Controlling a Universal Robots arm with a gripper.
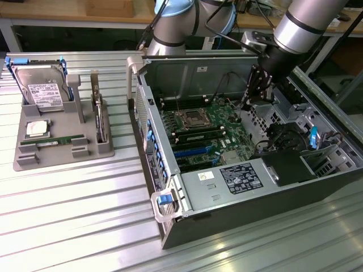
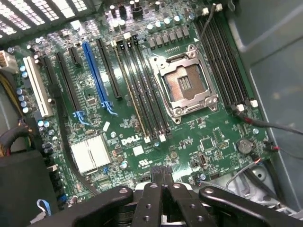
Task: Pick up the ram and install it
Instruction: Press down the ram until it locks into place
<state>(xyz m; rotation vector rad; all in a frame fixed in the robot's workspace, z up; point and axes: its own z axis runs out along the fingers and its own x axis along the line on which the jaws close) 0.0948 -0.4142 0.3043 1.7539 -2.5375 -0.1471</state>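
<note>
The ram (image 1: 57, 140), a thin green stick, lies flat in a groove near the front of the grey fixture tray (image 1: 34, 161) on the exterior view's left. My gripper (image 1: 249, 102) hangs far from it, inside the open computer case (image 1: 170, 226), above the motherboard (image 1: 212, 127). In the wrist view my gripper (image 2: 161, 174) is shut, its black fingers (image 2: 152, 198) pressed together with nothing between them. Below lie the empty processor socket (image 2: 184, 85) and long black memory slots (image 2: 142, 90) on both sides of it.
The tray also holds a silver hard drive (image 1: 42, 85) standing at the back, a square silver chip (image 1: 38, 127) and an upright card (image 1: 97, 110). Cables (image 2: 270, 125), a drive cage (image 1: 266, 116) and the case walls surround the motherboard. Ribbed metal tabletop (image 1: 74, 215) lies around.
</note>
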